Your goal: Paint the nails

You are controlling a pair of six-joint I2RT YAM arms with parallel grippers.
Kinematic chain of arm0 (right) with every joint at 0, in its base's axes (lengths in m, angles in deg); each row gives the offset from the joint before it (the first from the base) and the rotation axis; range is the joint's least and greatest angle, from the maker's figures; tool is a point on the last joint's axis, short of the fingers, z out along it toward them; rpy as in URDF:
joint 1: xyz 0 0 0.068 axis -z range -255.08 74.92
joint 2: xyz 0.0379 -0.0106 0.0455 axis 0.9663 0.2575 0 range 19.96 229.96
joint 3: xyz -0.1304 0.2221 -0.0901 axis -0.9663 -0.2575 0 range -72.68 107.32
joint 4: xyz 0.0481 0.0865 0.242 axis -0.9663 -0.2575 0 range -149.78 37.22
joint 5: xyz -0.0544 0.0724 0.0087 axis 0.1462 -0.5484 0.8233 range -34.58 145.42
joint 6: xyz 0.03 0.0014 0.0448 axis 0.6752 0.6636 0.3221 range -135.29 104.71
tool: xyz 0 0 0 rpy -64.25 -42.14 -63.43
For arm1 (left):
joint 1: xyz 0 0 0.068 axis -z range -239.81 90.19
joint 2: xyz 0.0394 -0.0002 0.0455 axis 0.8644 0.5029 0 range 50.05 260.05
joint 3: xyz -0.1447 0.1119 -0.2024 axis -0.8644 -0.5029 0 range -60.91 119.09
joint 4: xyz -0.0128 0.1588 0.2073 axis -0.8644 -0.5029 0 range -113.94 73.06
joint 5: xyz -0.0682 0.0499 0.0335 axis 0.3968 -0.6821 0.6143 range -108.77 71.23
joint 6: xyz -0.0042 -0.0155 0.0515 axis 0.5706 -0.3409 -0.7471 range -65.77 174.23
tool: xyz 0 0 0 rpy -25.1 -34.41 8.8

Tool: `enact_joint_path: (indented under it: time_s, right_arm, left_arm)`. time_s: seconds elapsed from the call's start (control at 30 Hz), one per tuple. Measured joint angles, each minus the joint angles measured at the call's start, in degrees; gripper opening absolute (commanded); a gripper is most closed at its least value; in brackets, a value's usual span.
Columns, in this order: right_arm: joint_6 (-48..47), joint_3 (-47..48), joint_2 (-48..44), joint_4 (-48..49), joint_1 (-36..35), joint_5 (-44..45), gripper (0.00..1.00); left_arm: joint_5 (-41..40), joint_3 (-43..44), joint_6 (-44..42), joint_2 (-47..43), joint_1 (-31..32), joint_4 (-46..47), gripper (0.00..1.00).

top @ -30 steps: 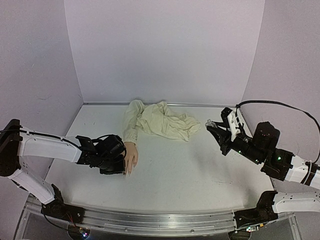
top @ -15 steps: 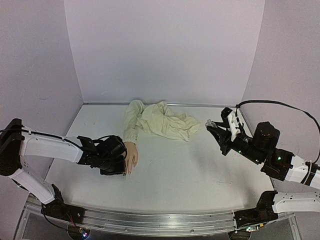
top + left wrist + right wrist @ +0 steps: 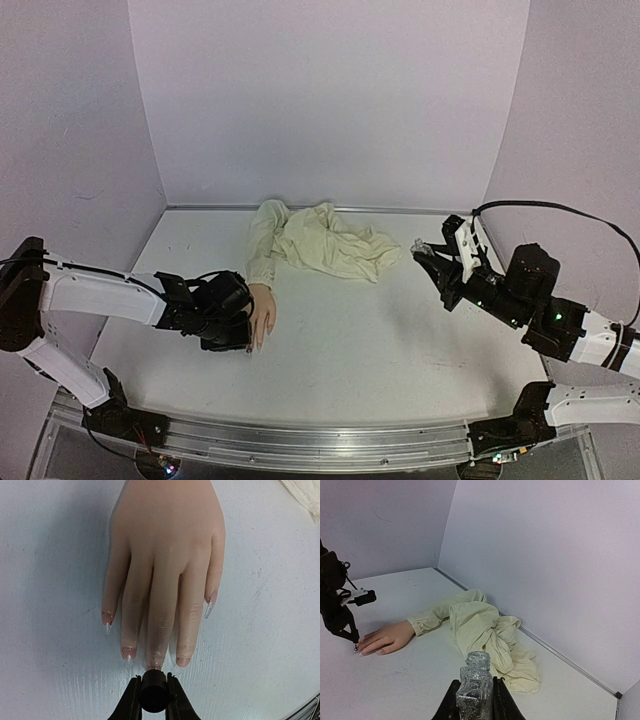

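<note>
surface: white table (image 3: 380, 340), matte, faint scuffs; soft shadow beside L arm (image 3: 100, 295), left of frame.
room: plain pale lilac walls (image 3: 330, 100) on 3 sides (back, left, right).
hand (image 3: 262, 312): mannequin, palm down, flat on table, lower left of centre in top view; fingers point to near edge.
nails (image 3: 129, 653): at the fingertips, long, some pointed; mid-frame in L wrist view, middle one hidden under brush.
sleeve (image 3: 320, 240): cream cloth, crumpled heap at upper centre by back wall, runs down to the wrist.
L gripper (image 3: 153, 706): fingers narrow, clamped on brush (image 3: 153, 690); black round end seen head-on, right at middle fingertip. Touching nail or not: can't tell.
R gripper (image 3: 475, 707): fingers narrow, holding bottle (image 3: 477, 672). Bottle is glass, upright, neck open. Sits at right side of top view, well apart from hand.
edges: far edge meets back wall in a thin seam; side edges butt the side walls; near edge = metal rail (image 3: 300, 440) across bottom of frame.
open room: wide bare stretch, centre to lower right in top view, between hand and R gripper; narrower strip between fingertips and rail; L arm lies low across the left strip.
</note>
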Motion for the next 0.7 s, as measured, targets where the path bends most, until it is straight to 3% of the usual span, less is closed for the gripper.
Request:
enact_joint_path:
  time_s: [0.7]
  right_arm:
    - [0.00, -0.31, 0.00, 0.07, 0.11, -0.02, 0.00]
  left_arm:
    - [0.55, -0.26, 0.63, 0.11, 0.00, 0.48, 0.00]
